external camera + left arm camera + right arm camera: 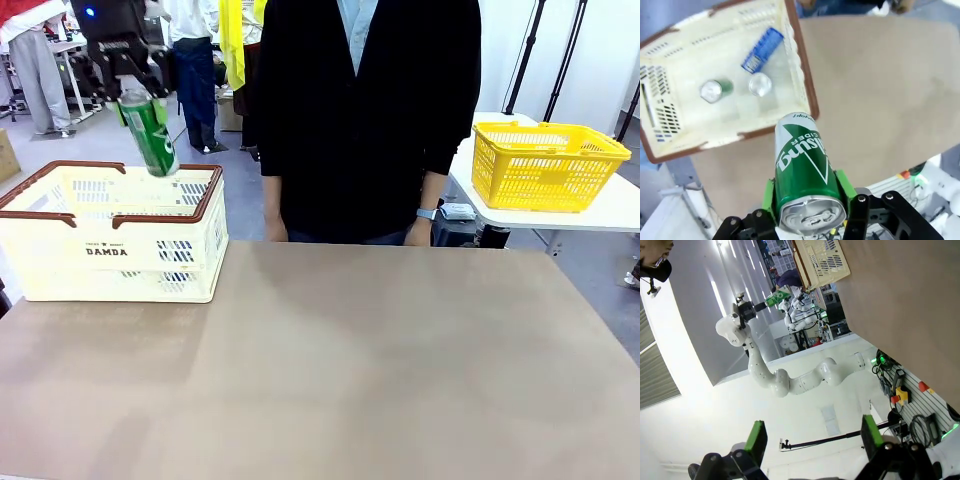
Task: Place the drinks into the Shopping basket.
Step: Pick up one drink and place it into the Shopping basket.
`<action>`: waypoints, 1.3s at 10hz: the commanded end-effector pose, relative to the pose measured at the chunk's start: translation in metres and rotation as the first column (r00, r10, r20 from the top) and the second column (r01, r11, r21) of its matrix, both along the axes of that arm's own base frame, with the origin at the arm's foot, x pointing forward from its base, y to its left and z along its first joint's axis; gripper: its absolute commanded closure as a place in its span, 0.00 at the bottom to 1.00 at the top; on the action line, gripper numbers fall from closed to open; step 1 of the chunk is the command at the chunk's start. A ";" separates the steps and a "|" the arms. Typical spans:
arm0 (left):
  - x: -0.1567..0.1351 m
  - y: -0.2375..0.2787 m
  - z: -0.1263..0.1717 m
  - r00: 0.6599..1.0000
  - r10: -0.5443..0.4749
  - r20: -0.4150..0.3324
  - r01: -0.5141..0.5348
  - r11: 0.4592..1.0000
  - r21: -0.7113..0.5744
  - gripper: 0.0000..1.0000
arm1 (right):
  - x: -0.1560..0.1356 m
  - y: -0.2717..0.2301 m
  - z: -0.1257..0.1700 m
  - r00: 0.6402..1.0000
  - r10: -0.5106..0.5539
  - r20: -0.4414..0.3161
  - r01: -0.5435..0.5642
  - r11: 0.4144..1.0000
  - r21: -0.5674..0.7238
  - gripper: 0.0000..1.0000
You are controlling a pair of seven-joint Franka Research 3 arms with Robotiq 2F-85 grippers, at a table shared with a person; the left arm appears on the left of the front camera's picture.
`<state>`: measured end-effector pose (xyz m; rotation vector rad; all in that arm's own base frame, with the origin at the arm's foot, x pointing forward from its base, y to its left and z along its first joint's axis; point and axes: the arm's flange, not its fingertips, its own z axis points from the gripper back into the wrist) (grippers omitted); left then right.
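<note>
1. Progress looks close to the end: inside the Shopping basket a dark green can and a silver-topped can stand upright on the floor, and a blue can lies on its side near one wall.
2. One drink is left, the green can, held between the jaws of the left gripper, which grip it at its silver-topped end.
3. In the front view this can hangs in the air above the basket's far rim, toward its right corner; the wrist view puts it nearer the rim than the middle, so I cannot tell whether it is fully over the opening.
4. Its long axis runs nearly upright, tilted a little: silver top up toward the gripper, base down toward the basket.
5. The right gripper has its jaws spread wide with nothing between them.
6. The worktop carries no further cans, so lowering and releasing this one should finish the job.
</note>
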<state>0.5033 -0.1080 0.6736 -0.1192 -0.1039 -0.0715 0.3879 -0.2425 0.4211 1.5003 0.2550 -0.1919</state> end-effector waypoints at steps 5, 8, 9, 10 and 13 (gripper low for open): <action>0.097 0.054 -0.083 0.985 0.171 -0.015 -0.170 0.984 0.054 1.00 | 0.003 0.000 0.006 1.000 -0.009 -0.014 0.010 1.000 0.002 0.00; 0.122 0.094 -0.125 0.973 0.230 0.006 -0.230 0.972 0.037 1.00 | 0.003 0.000 0.006 1.000 -0.009 -0.014 0.010 1.000 0.002 0.00; 0.127 0.099 -0.141 0.972 0.232 -0.035 -0.231 0.972 0.029 1.00 | 0.003 0.000 0.006 1.000 -0.009 -0.014 0.010 1.000 0.002 0.00; 0.132 0.101 -0.161 0.969 0.240 -0.061 -0.239 0.971 0.024 1.00 | 0.003 0.000 0.006 1.000 -0.009 -0.014 0.010 1.000 0.002 0.00; 0.140 0.102 -0.202 0.973 0.216 -0.075 -0.218 0.976 -0.014 1.00 | 0.003 0.000 0.006 1.000 -0.009 -0.014 0.010 1.000 0.002 0.00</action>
